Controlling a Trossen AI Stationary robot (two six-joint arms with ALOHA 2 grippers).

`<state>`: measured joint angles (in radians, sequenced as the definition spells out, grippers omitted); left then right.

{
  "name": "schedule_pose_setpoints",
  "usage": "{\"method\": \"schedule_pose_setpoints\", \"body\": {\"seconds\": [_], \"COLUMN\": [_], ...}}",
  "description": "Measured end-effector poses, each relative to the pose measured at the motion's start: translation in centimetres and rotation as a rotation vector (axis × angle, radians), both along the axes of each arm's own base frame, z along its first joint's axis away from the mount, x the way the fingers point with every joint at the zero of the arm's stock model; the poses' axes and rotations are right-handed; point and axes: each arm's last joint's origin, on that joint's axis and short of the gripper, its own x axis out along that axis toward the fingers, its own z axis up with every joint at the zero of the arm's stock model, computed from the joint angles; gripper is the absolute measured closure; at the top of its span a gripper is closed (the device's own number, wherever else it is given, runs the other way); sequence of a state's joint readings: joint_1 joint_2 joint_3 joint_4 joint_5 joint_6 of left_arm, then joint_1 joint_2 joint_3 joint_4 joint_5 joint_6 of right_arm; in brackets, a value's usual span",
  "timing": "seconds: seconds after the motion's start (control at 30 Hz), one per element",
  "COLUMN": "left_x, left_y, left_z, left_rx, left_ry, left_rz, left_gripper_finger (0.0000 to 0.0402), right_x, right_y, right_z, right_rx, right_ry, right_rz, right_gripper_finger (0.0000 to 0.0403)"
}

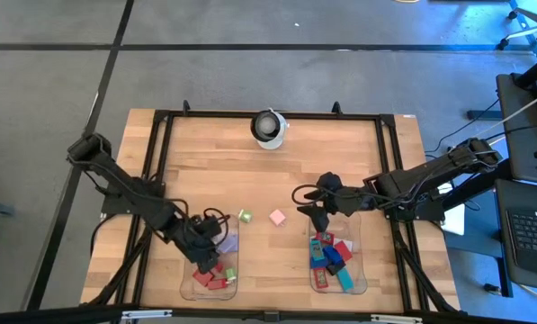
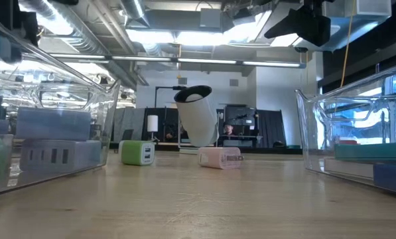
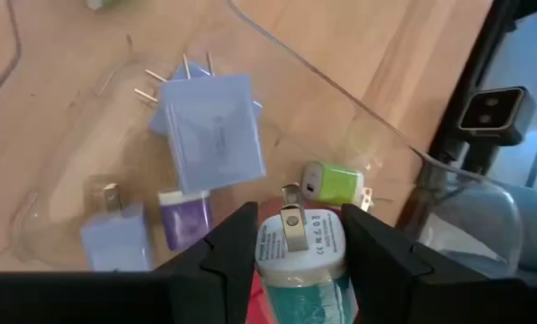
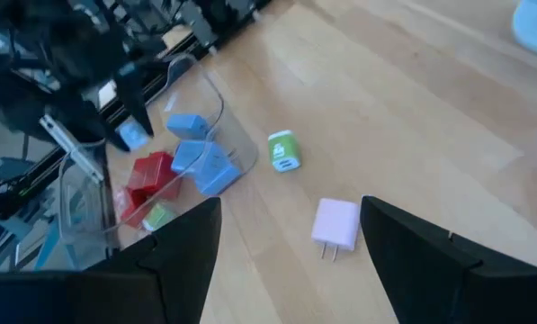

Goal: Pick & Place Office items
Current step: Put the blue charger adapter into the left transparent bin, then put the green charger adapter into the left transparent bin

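Note:
My left gripper hangs over the left clear tray, shut on a teal-and-white office item. Under it in that tray lie lilac blocks, a purple one, a small green one and red ones. A green block and a pink block rest flat on the wood between the trays. My right gripper hovers open at the far end of the right tray, which holds red, blue and teal items; the pink block lies ahead of its fingers. My left gripper pinches the teal-and-white item by two opposite sides between its two fingers. The fingers slant down from above. The item's white end with its metal prongs points away from the wrist, and the item is lifted clear above the tray.
A white-and-black camera dome stands at the table's far middle. A black frame runs around the wooden top. Bare wood lies between the trays and the dome. In the low view the tray walls flank the green and pink blocks.

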<state>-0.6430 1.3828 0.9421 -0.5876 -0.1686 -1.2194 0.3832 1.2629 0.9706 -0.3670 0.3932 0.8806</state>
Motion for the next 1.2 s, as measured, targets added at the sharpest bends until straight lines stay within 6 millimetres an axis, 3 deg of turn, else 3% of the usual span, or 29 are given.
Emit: {"method": "schedule_pose_setpoints", "body": {"seconds": [0.37,0.67,0.97,1.2], "left_x": [0.8,0.9,0.9,1.8], "left_y": [-0.7,-0.7,0.4,2.7], "left_z": [-2.3,-2.3,-0.6,2.6], "left_rx": [0.029,0.024,0.019,0.132], "left_ry": [0.091,0.093,0.011,-0.257], "left_rz": [-0.018,-0.018,-0.048,-0.088], "left_gripper_finger": [0.0259,0.0214,0.0177,0.0178], "right_x": [0.2,0.2,0.3,0.4], "right_y": [0.0,0.0,-0.2,-0.5], "right_z": [0.2,0.3,0.3,0.3], "right_rx": [0.005,0.052,0.053,0.053], "right_ry": [-0.028,-0.042,-0.042,-0.043], "right_rz": [-0.008,-0.036,-0.047,-0.06], "right_gripper_finger": [0.0133,0.0133,0.0133,0.0133]}}
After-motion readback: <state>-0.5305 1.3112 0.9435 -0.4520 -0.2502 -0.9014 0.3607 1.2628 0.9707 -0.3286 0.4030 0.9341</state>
